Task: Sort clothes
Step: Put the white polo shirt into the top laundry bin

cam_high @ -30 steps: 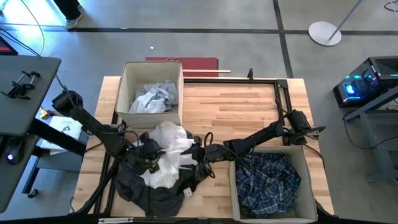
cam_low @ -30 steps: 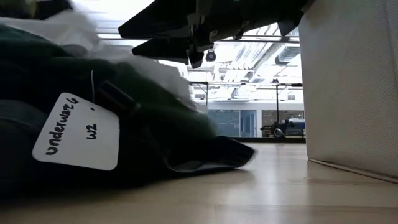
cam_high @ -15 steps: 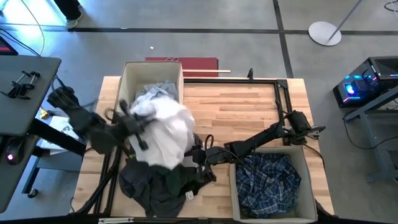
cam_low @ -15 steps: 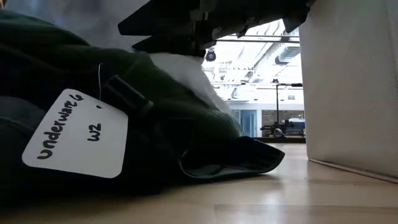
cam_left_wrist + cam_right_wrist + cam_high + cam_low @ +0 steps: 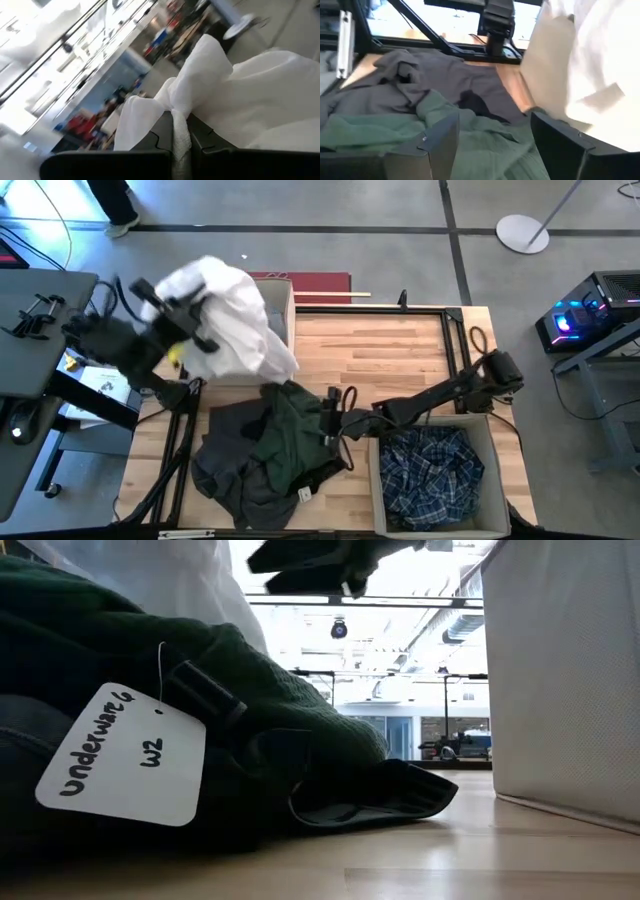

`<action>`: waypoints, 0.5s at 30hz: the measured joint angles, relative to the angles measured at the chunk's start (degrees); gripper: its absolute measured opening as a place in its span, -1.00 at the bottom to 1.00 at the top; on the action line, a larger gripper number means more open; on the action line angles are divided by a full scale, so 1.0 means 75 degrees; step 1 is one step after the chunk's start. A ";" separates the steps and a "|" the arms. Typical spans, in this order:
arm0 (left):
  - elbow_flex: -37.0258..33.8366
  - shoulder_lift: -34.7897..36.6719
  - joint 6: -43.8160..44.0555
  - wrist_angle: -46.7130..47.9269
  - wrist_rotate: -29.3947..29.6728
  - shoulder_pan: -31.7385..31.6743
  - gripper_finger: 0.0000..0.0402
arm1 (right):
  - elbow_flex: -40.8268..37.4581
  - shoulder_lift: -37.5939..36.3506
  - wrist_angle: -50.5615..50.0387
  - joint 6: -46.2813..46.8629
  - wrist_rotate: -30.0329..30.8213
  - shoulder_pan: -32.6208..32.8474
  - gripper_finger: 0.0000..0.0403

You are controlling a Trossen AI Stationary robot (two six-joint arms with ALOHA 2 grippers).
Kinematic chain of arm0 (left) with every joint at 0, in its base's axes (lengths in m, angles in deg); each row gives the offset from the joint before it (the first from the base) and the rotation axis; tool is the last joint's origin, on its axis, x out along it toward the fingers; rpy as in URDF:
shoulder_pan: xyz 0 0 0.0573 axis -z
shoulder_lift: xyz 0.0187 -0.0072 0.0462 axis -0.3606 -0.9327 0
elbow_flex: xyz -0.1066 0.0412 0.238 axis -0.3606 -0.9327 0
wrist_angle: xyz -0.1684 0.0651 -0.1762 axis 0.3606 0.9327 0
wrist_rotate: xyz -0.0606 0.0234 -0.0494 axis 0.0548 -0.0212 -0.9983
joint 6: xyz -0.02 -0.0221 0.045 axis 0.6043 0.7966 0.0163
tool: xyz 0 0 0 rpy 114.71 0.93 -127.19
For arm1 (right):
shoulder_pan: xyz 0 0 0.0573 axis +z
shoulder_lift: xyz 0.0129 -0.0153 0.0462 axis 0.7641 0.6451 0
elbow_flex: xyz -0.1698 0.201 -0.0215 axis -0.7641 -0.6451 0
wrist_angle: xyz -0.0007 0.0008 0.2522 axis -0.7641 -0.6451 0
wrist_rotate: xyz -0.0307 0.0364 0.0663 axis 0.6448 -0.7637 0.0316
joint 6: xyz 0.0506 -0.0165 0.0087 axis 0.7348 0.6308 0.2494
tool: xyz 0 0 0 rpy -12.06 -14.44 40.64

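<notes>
White cloth (image 5: 235,315) up in the air, plain, no pattern, same white in left wrist view (image 5: 260,100). Green garment (image 5: 295,430) on the pile, dark green, plain; paler green close up in right wrist view (image 5: 485,150). Grey garment (image 5: 235,455) beside it, dark grey, plain. White tag (image 5: 125,755) w/ black handwriting on the green. Plaid shirt (image 5: 435,470): blue & white checks, in beige bin (image 5: 500,470). 2nd beige bin (image 5: 285,295), mostly hidden by the white. Table (image 5: 380,360) light wood, plank pattern. Arms black. Floor grey w/ dark lines. Red board (image 5: 320,281) behind table.
</notes>
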 joint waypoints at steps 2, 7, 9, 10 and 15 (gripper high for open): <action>0.0237 0.0025 -0.0315 -0.0025 -0.0027 -0.0459 -1.00 | 0.0000 -0.0240 -0.0322 0.0003 0.0174 0.0052 0.18; 0.0594 0.0254 -0.0411 -0.0176 -0.1060 -0.1796 -1.00 | 0.0003 -0.0376 -0.0410 0.0003 0.0223 0.0136 0.18; 0.0598 0.0382 -0.0192 -0.0347 -0.1692 -0.2368 -1.00 | 0.0003 -0.0355 -0.0414 0.0076 0.0221 0.0139 0.18; 0.0599 0.0445 -0.0015 -0.0364 -0.2018 -0.2640 -1.00 | 0.0003 -0.0352 -0.0415 0.0132 0.0220 0.0139 0.18; 0.0319 0.0686 0.1562 0.0417 -0.3616 -0.3583 -1.00 | 0.0003 -0.0341 -0.0583 0.0225 0.0217 0.0139 0.18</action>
